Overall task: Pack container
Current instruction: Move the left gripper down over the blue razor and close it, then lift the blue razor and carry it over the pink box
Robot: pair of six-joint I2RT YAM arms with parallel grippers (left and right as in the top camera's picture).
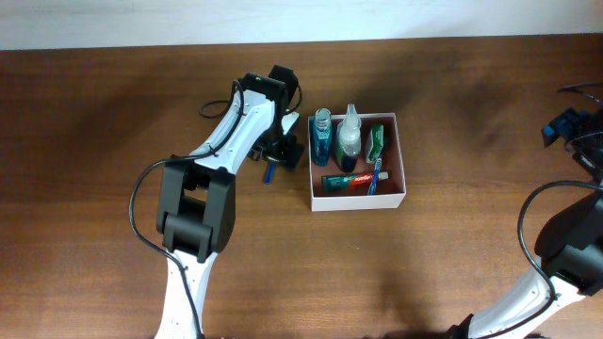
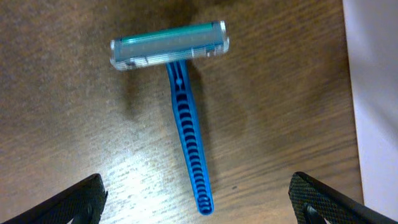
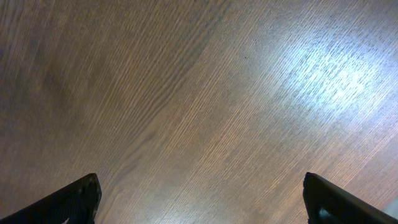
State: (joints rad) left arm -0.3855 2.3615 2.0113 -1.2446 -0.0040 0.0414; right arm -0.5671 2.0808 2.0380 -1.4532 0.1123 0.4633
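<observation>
- My left tool [image 2: 196, 198] hangs over the bench [image 1: 113, 113] just left of the container [image 1: 358, 201]. Its jaws are spread wide and pinch nothing.
- Between those jaws lies a blue disposable razor [image 2: 186, 124], flat on the wood. The tail of its handle points toward the tool and its head points away.
- The razor is outside the container, close beside its left wall and not touching it.
- I judge the step in hand to be picking up the razor, apparently the last loose item.
- The next move calls for lowering the tool until the pads straddle the ribbed handle, then pinching across its narrow width. After that I lift it and carry it right, over the wall.
- The handle is thin and lies flat, so the pads need to come right down to the wood.
- The container already holds a blue bottle [image 1: 321, 137], a clear spray bottle [image 1: 350, 139], a green packet [image 1: 376, 141] and a toothpaste tube [image 1: 350, 182].
- My right tool [image 3: 199, 199] is well to the right of the container, jaws spread and empty over bare wood.
- I can read no writing. The tube's print is too small, and the razor shows no brand.
</observation>
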